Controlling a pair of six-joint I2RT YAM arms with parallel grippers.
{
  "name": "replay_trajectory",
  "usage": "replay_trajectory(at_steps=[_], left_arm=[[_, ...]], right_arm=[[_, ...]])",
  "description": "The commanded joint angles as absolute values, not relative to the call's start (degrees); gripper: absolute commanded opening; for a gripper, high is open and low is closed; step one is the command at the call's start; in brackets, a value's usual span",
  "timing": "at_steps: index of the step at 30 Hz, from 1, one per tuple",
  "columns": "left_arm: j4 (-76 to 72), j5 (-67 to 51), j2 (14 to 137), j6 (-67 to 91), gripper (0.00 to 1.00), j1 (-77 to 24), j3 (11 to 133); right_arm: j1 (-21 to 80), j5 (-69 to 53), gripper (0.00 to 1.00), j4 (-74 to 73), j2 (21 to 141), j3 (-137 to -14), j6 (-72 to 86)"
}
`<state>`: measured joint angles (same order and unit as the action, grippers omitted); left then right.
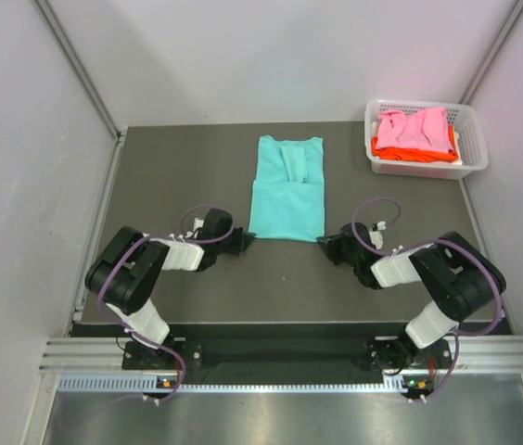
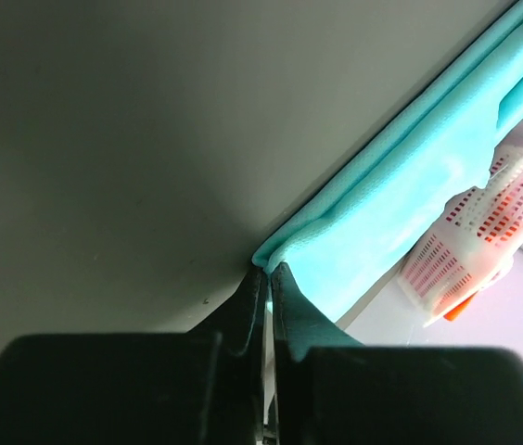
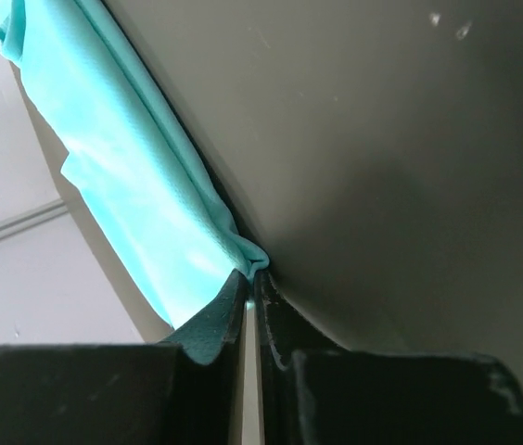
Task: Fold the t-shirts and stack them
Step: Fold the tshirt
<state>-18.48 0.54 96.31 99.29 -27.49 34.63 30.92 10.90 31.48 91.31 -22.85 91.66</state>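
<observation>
We see a plain teal tee [image 1: 287, 199], a plain pink tee [image 1: 414, 125], a bright orange tee [image 1: 405, 150], a white lattice basket [image 1: 477, 148] and a dark grey table [image 1: 178, 176].

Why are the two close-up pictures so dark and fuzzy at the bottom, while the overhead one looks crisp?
Left wrist view: the black jaws sit right at the lens, so they blur; the teal t-shirt is fairly sharp, the basket behind is washed out. Right wrist view: same blurred jaws, a soft shadow on the table. Top view: even light, sharp.
</observation>
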Motion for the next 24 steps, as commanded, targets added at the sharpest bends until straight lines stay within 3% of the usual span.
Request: replay_trajectory(at_steps=[1,12,24], left_arm=[[-13.2,0.8,98.7,97.0,0.02,-26.6,34.0],[-1.3,-0.8,86.9,95.8,0.00,-30.1,29.3],[26.5,7.2,51.0,106.4,0.00,-43.6,22.2]], right_arm=[[30.4,12.0,0.01,24.7,92.5,-24.3,88.6],[30.1,6.7,0.00,14.7,80.0,-21.1,81.0],[45.0,10.3,0.00,-10.4,47.2,-11.7,88.9]])
